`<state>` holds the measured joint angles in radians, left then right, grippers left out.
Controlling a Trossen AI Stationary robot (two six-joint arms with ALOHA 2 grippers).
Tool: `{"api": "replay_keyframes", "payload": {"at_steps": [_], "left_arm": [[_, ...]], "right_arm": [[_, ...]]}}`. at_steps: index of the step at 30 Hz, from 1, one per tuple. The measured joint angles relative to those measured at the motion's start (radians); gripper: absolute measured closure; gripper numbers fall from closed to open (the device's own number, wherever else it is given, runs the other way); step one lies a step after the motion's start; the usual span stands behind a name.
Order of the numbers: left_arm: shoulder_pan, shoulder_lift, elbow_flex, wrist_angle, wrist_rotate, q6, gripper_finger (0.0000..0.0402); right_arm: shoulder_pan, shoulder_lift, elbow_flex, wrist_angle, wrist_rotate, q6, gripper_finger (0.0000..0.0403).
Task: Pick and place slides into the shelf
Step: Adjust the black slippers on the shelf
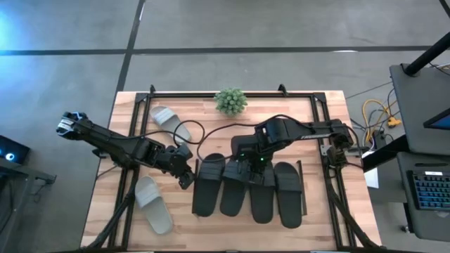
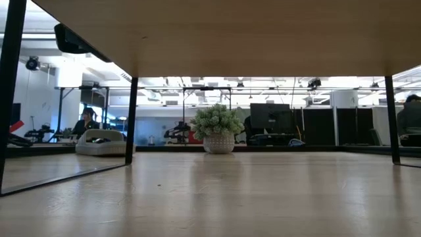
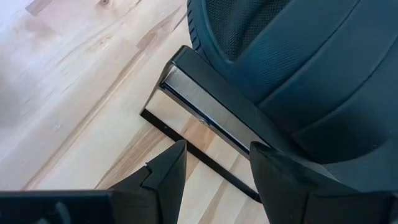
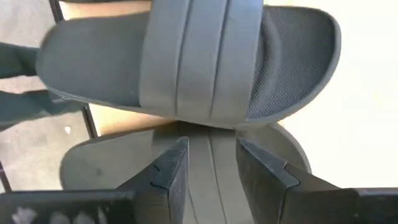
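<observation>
Black slides (image 1: pixel 246 188) are filling the shelf (image 1: pixel 301 184) while both spread hands (image 1: pixel 186 176) (image 1: pixel 242 167) are hovering empty, needing the grey slide (image 1: pixel 153 204) at eight o'clock.

Both arms reach inward toward the middle of the high view. The left arm enters from the left edge and slopes down to the right, ending in the left hand (image 1: pixel 185 176) just left of centre; its fingers (image 3: pixel 163 176) stand apart with a clear gap. The right arm enters from the right, folds at its elbow, and carries the right hand (image 1: pixel 242 167) at centre; its fingers (image 4: pixel 169 168) are likewise parted, gripping nothing.
</observation>
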<state>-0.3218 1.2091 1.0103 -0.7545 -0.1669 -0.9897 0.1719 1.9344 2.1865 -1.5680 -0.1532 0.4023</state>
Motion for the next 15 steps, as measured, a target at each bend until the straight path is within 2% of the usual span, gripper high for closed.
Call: {"api": "replay_keyframes", "payload": {"at_steps": [5,11,15], "left_arm": [[0.000,0.000,0.000,-0.003,0.001,0.000,0.0239],[0.000,0.000,0.000,-0.005,0.002,0.000,0.0239],[0.000,0.000,0.000,-0.005,0.019,0.002,0.0239]], "right_arm": [[-0.003,-0.001,0.026,0.033,0.008,0.017,0.0278],[0.020,0.005,0.033,0.290,-0.011,0.087,0.0278],[0.051,0.047,0.032,0.383,-0.053,0.092,0.0278]]}}
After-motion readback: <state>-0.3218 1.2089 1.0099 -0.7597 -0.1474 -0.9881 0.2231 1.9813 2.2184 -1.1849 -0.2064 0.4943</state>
